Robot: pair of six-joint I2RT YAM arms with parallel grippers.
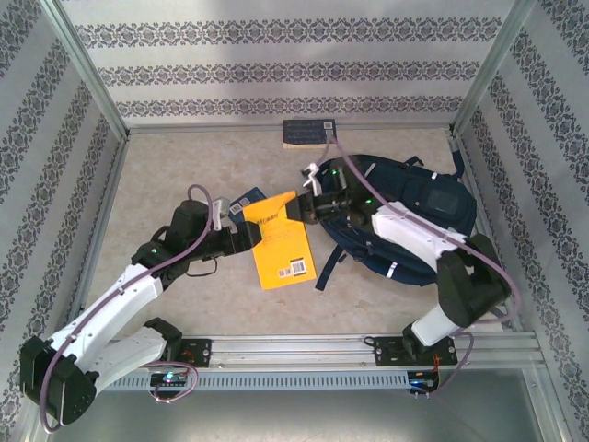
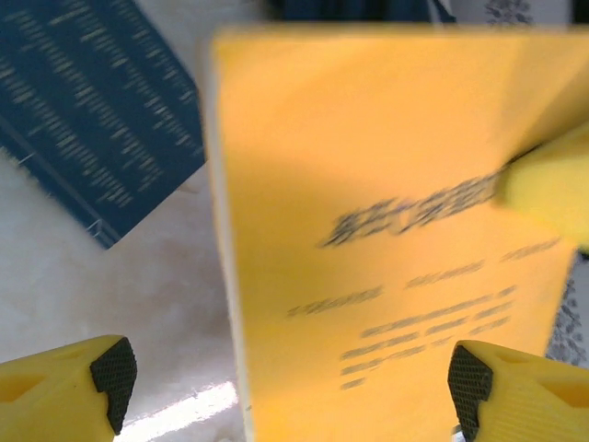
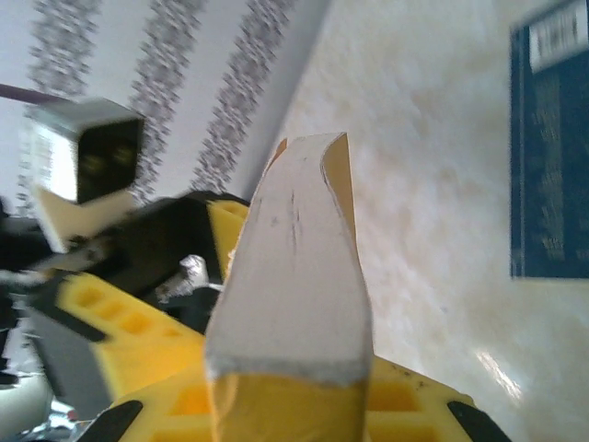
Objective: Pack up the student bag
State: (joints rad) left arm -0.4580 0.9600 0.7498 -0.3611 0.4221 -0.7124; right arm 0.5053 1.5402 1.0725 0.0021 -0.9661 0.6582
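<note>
Likely a handover: the right gripper [image 1: 310, 205] clamps the thin yellow paperback book [image 1: 281, 247] at frame centre, the left gripper [image 1: 250, 235] gapes wide, and next it needs carrying into the navy fabric student bag [image 1: 419, 216], centre right.

Just left of the bag [image 1: 414, 216], the yellow book [image 1: 281, 244] is blocking the way, the right gripper [image 1: 311, 207] clamping its end nearest the bag and the left gripper [image 1: 248, 235] straddling its other end, jaws apart. A blue book [image 1: 247, 200] is lying farther left, a second book [image 1: 304, 132] beyond the bag. A strap [image 1: 325, 265] is trailing off the bag's near-left side. Far left, bare table [image 1: 156, 175] is leaving open passage.
</note>
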